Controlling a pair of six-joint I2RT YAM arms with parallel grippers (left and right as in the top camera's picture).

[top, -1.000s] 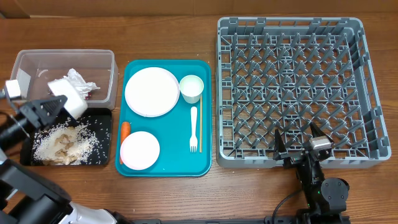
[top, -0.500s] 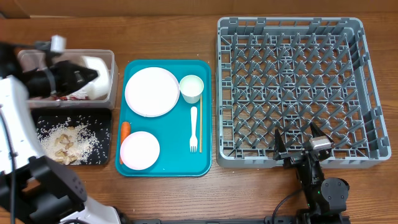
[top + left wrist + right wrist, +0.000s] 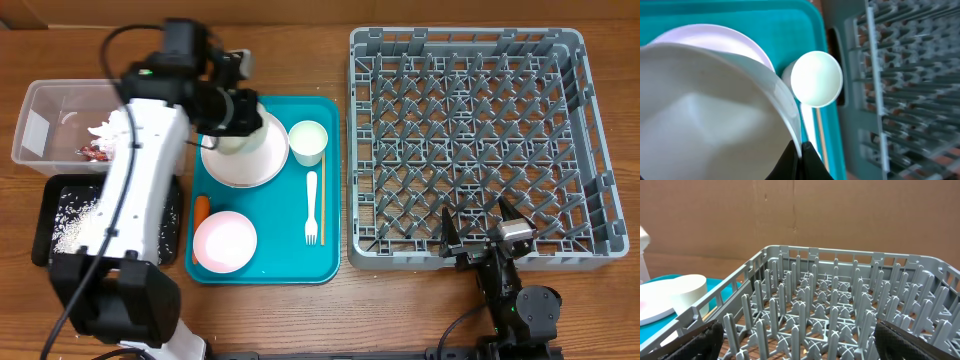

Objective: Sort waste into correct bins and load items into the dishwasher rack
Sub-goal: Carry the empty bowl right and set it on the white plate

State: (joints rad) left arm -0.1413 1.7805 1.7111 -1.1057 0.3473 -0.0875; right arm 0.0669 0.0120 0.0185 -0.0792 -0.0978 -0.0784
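Your left gripper (image 3: 800,156) has swung from the clear tub (image 3: 45,100) to above the teal tray (image 3: 275,205), pinched shut on the rim of the bowl (image 3: 705,115). That thin edge grip could slip, dropping it onto the plate (image 3: 240,172). Your right gripper (image 3: 483,223) gapes empty, right of the tray.

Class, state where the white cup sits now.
Overhead, the white cup stands upper-right on the teal tray, between the large white plate and the grey rack, above the fork.
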